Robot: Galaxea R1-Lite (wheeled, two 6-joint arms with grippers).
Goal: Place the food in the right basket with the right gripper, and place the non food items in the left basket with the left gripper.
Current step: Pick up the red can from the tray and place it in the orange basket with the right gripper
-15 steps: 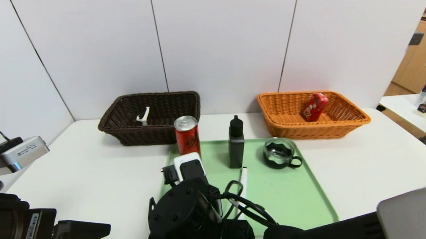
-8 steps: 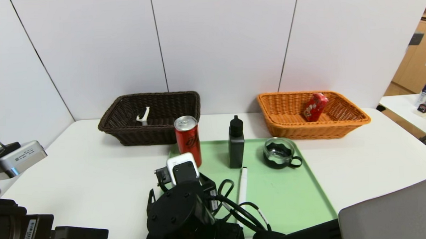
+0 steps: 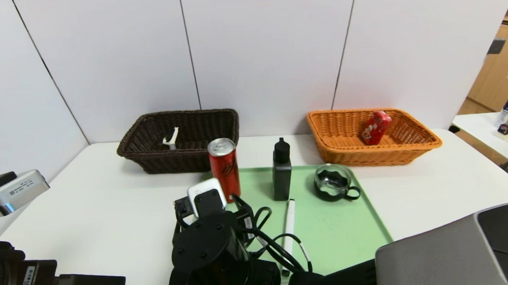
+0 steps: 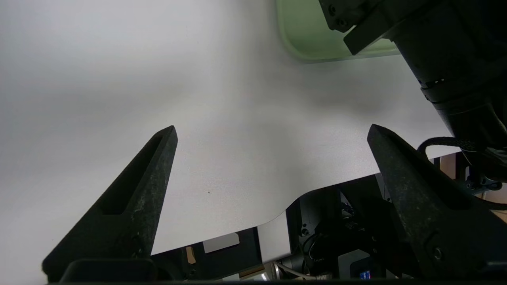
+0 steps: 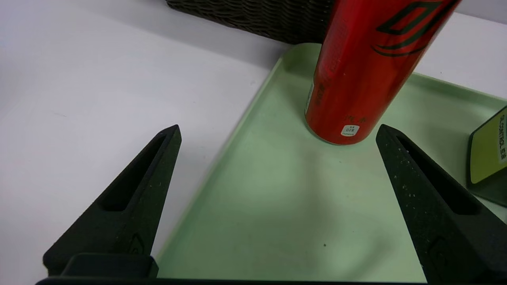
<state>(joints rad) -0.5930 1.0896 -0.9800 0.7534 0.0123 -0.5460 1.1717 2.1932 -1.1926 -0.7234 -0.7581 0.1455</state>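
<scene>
Head view. Right gripper (image 3: 205,200) shifted toward the robot's left across the last second, wrist housing now just in front of the red can (image 3: 224,167), on the can's left flank. Reads as an approach to the can, not yet a grasp. Can upright at the far left corner of the green tray (image 3: 352,236). Red carton (image 3: 376,127) already in the orange basket (image 3: 413,146); white peeler (image 3: 170,139) already in the dark brown basket (image 3: 152,160). Black bottle (image 3: 281,169), glass cup (image 3: 334,182) and white marker (image 3: 289,224) still on the tray: 3 non-food items and 1 food item left to sort. Left gripper (image 3: 93,284) low at the near left, pulled slightly back, apparently idle.

Left wrist view. Left gripper (image 4: 271,132) spread wide, empty, over bare white table (image 4: 119,79).

Right wrist view. Right gripper (image 5: 277,128) spread wide, nothing held. Can (image 5: 356,71) just beyond the tips, offset toward 1 jaw rather than centred. Probable need: lateral correction before closing.
</scene>
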